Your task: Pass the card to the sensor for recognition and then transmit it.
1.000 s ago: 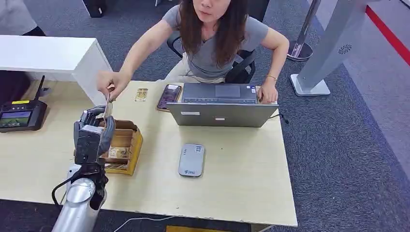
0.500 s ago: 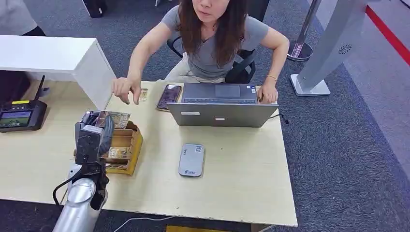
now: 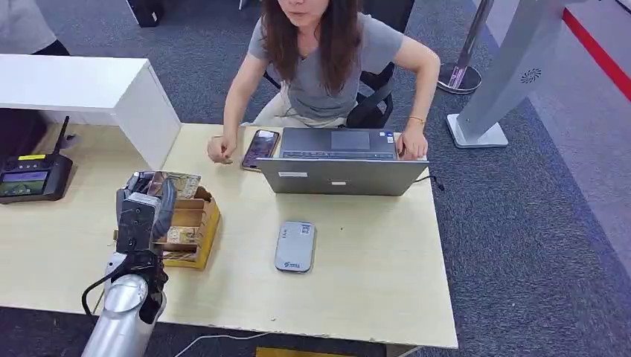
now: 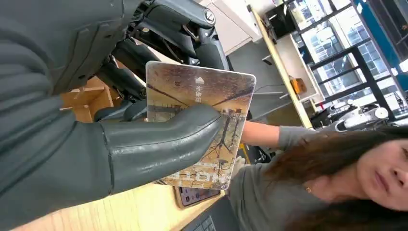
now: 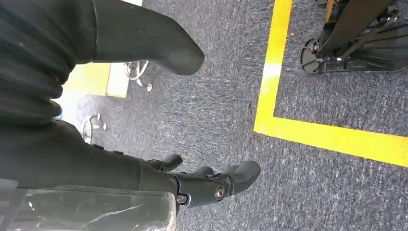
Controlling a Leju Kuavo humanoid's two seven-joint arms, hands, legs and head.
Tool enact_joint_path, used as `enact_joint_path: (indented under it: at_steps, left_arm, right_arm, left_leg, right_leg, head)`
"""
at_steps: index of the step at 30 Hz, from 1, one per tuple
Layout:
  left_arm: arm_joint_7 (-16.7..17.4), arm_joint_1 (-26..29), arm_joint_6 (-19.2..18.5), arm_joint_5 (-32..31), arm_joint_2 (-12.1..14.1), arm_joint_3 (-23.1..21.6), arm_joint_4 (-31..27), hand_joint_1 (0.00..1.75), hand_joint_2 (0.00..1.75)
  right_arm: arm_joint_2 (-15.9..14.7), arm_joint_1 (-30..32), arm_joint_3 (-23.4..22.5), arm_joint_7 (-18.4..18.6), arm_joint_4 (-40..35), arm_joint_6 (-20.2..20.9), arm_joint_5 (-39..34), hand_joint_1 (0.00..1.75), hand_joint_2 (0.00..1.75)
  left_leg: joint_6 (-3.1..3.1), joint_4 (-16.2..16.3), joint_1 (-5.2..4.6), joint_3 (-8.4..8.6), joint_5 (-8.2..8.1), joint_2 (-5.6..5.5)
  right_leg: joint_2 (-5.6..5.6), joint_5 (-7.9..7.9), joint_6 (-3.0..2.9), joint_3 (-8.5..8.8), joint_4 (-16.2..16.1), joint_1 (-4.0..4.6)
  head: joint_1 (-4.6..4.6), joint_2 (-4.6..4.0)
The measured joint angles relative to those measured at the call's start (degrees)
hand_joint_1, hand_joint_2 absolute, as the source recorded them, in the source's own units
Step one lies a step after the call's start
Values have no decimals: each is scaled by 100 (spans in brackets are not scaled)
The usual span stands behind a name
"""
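L hand (image 3: 143,210) was up over the near-left part of the worktop (image 3: 357,245), gripping the card (image 3: 177,183): wrist view showed the thumb (image 4: 163,144) pressed across the card's face w/ darker fingers behind it, so a firm pinch, card approx upright and sticking out past the hand toward the far side. Directly under/beside the hand sat a wooden box (image 3: 195,227) w/ more cards in it. The sensor (image 3: 295,246), a grey flat pad, lay to the hand's right and a bit nearer the front edge, well apart from the card; so the coming move prob. calls for a sweep rightward and down, card face turned level over the pad. L hand was the only one near; R hand (image 5: 192,185) hung over the carpet, holding nothing, fingers loosely curled but apart. Farther back: laptop (image 3: 342,160), phone (image 3: 260,148), and a seated person whose hand (image 3: 221,149) rested on the worktop by the phone, apart from the card. A dark terminal (image 3: 33,177) sat far left.
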Motion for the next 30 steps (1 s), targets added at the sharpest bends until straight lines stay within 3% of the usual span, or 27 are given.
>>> enact_joint_path:
  at_steps: [11, 20, 30]
  left_arm:
    - [13, -15, -59, -131, -63, -85, 15, 175, 175]
    - [72, -139, -595, 733, -278, -170, 464, 175, 175]
    - [129, -162, -785, 1151, -361, -170, 756, 175, 175]
  right_arm:
    - [0, -2, 2, -20, 0, 13, 20, 0, 175]
    - [0, -18, 96, -15, 2, 28, 50, 0, 175]
    - [0, -24, 118, 17, 9, 20, 105, 0, 175]
  left_leg:
    - [0, 0, 0, 0, 0, 0]
    - [0, 0, -1, 0, 0, 1]
    - [0, 0, 0, -1, 0, 0]
  right_leg:
    - [0, 0, 0, -1, 0, 0]
    - [0, 0, 0, -1, 0, 0]
    - [0, 0, 0, -1, 0, 0]
  head:
    - [0, 0]
    - [0, 0]
    - [0, 0]
